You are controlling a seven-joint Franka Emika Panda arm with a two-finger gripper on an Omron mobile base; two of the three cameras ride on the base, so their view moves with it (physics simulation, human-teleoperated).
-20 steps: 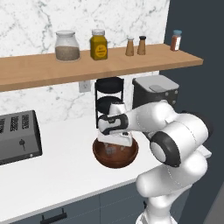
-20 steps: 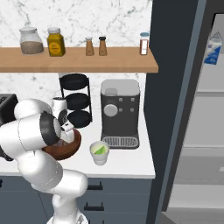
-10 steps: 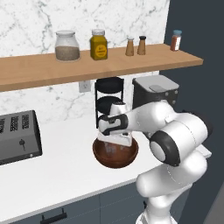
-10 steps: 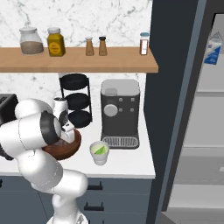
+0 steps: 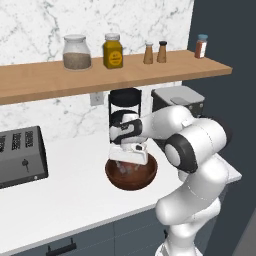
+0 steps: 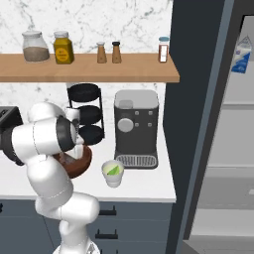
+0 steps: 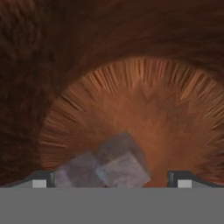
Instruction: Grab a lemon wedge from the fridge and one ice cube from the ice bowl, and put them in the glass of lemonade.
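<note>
End effector (image 7: 112, 179) hung spread wide inside the ice bowl (image 7: 131, 92); best to centre one ice cube (image 7: 124, 171), low in frame, before closing

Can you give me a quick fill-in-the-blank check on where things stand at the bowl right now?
1. The pincer hangs inside the ice bowl with its jaws ____.
2. In the hand view, the ice cubes lie ____ the two fingertips.
3. The glass of lemonade already holds the ____.
4. The glass stands in front of the ____ machine.

Missing words: open; between; lemon wedge; coffee
</note>
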